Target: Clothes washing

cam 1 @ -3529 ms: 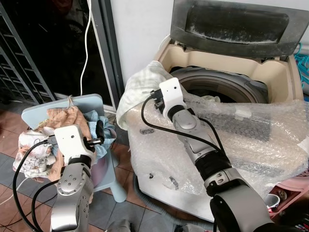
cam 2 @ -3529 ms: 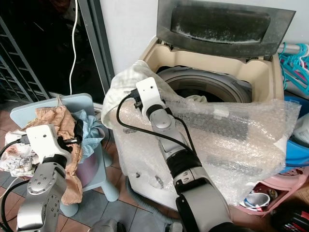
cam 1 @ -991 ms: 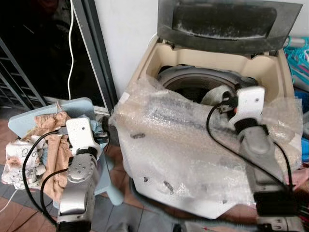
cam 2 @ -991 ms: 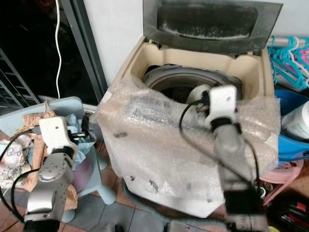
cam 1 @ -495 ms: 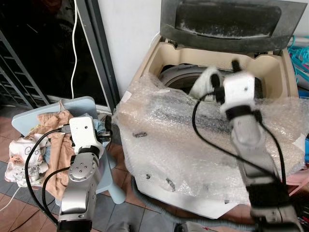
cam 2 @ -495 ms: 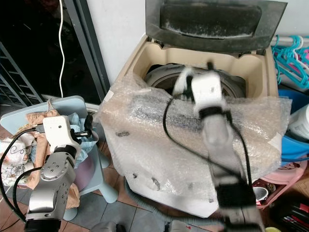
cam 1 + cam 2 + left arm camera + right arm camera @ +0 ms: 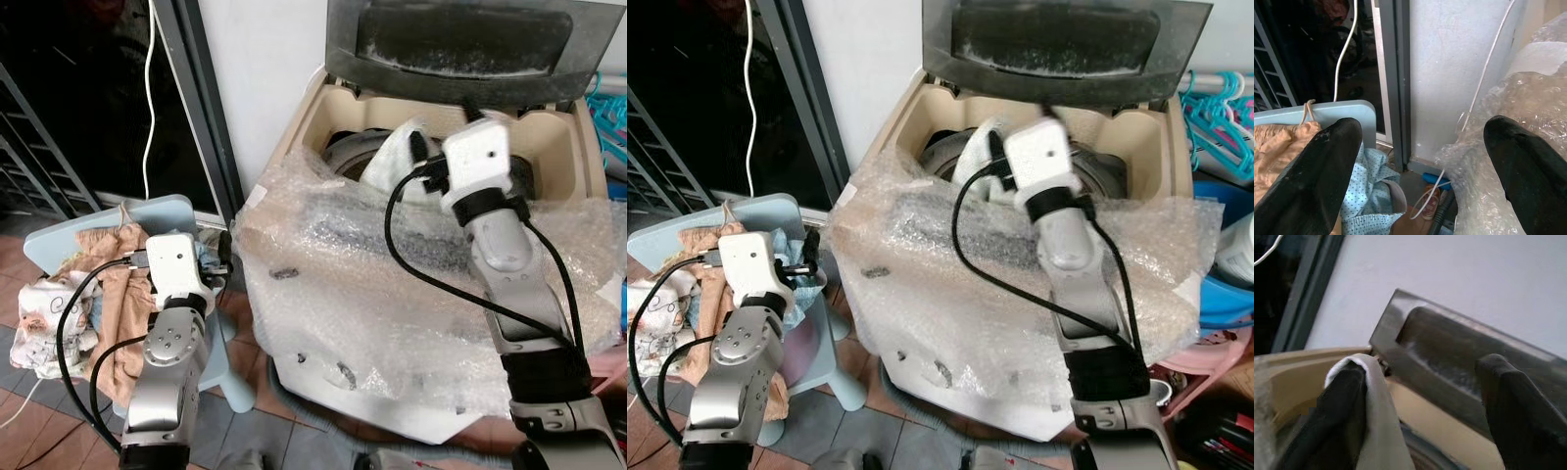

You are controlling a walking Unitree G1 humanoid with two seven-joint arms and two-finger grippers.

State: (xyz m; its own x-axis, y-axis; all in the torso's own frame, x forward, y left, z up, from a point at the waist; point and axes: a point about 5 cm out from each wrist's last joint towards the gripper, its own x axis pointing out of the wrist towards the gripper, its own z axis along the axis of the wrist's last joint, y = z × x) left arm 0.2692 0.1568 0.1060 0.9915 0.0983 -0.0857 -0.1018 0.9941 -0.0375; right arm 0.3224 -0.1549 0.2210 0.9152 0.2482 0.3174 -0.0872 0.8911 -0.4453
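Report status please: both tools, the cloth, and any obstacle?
Right tool over washer drum, open, white cloth draped on one finger. Left tool open, idle by clothes pile. Bubble wrap covers washer front.

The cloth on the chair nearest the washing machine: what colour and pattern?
Light blue with small dark dots, clearest in the left wrist view.

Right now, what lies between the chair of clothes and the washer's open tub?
In the left eye view, bubble wrap draped over the washer's front and rim lies between the blue chair and the tub.
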